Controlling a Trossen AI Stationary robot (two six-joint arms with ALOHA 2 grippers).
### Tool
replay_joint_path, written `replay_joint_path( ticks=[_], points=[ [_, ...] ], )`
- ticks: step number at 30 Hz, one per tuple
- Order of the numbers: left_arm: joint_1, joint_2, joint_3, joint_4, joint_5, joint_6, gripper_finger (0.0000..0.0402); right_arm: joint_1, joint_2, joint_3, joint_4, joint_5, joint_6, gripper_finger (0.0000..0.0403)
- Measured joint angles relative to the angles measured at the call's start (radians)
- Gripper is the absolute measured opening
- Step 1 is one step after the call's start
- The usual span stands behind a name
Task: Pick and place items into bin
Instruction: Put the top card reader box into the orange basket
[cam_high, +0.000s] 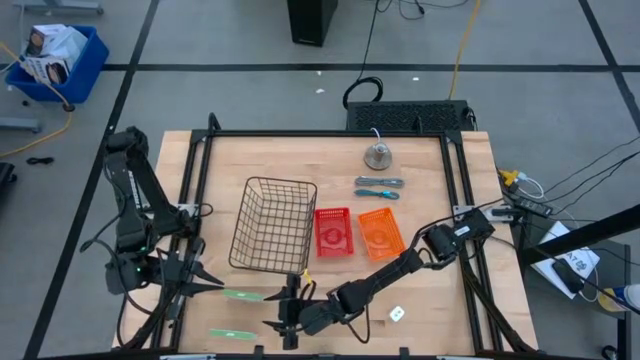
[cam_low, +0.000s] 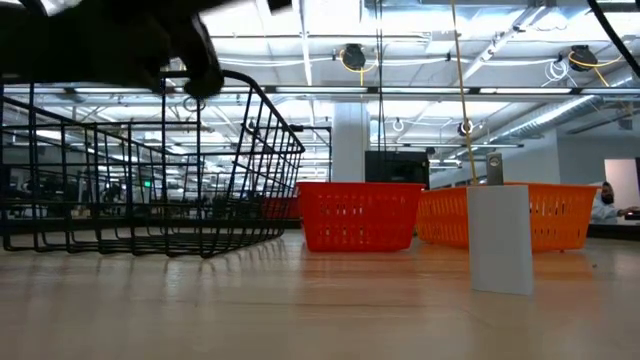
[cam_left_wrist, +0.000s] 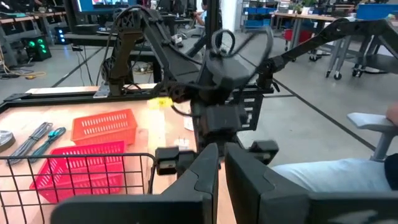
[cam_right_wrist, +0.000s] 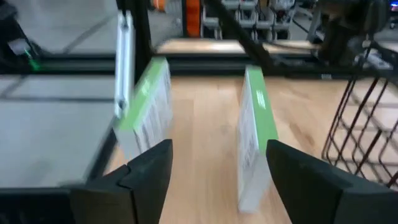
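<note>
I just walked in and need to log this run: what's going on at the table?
The right claw, fingers open, is low over the table's near edge, lined up toward two pale-green strips on the wood beside the black wire basket. It holds nothing. The left claw waits near the strips. One white block and the tools lie untouched.

tabletop (cam_high: 420, 250): pale blond wood, framed in black rails
wire basket (cam_high: 273, 224): black open grid
small bins: one red (cam_high: 334, 233), one orange (cam_high: 380, 231), both latticed
strips (cam_high: 240, 295): pale green with white
block (cam_high: 397, 313): white
hand tools (cam_high: 379, 187): blue-grey
right tool (cam_right_wrist: 208, 180): matte black fingers
</note>
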Motion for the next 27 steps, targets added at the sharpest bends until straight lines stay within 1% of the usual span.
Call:
replay_joint_path(
  ticks=[7, 8, 11, 13, 16, 20, 23, 27],
  points=[
    [0.000, 0.000, 0.000, -0.001, 0.006, -0.002, 0.0030, -0.012, 0.013, 0.000, 0.019, -0.001, 0.002, 0.0240],
    [0.000, 0.000, 0.000, -0.002, 0.021, -0.005, 0.0030, -0.012, 0.013, 0.000, 0.025, -0.002, 0.007, 0.0239],
    [0.000, 0.000, 0.000, -0.029, 0.134, -0.022, 0.0030, -0.008, 0.010, 0.000, 0.070, -0.046, 0.001, 0.0238],
    [0.002, 0.002, 0.000, -0.056, 0.182, -0.078, 0.0031, 0.004, 0.006, 0.000, 0.123, -0.082, -0.036, 0.0238],
    [0.003, 0.020, 0.000, -0.124, 0.191, -0.203, 0.0031, 0.032, -0.010, 0.000, 0.171, -0.090, -0.110, 0.0238],
    [0.019, 0.078, 0.000, -0.191, 0.233, -0.386, 0.0033, 0.062, -0.036, 0.000, 0.164, -0.049, -0.191, 0.0238],
    [0.045, 0.138, -0.001, -0.204, 0.263, -0.455, 0.0050, 0.075, -0.053, 0.000, 0.156, 0.004, -0.254, 0.0238],
    [0.072, 0.206, -0.001, -0.200, 0.321, -0.508, 0.0100, 0.085, -0.072, 0.000, 0.129, 0.062, -0.288, 0.0238]
  ],
)
